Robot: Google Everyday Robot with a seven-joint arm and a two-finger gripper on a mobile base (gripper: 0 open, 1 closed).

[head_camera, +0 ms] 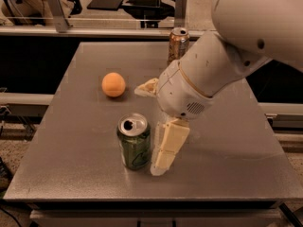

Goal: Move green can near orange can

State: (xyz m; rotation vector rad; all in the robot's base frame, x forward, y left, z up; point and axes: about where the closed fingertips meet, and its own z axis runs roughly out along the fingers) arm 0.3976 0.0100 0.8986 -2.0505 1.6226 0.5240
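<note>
The gripper (148, 129) hangs low over the grey table (71, 174) with its two pale fingers spread wide and nothing held between them. The near finger (166, 144) slants down until its tip is close to the tabletop. The far finger (147, 87) juts out higher up and further back.

The green can (134, 143) stands upright, with its long axis vertical and its silver top and pull-tab facing up. It lies on the open side of the gripper, just beside the near finger and on that finger's left as the camera sees it. Whether the finger touches the can's wall I cannot tell. The far finger is beyond the can and apart from it, so the can stands at the mouth of the spread rather than squarely inside it.

The orange can (178, 43) stands upright well behind the gripper, at the table's far edge, partly hidden by the arm's white wrist. A round orange ball (113, 84) sits behind the green can, on the far finger's left.

In my judgement the coming move depends on bringing the fingers either side of the can's upright wall before closing. The carry would then run away from the camera, past the wrist.
</note>
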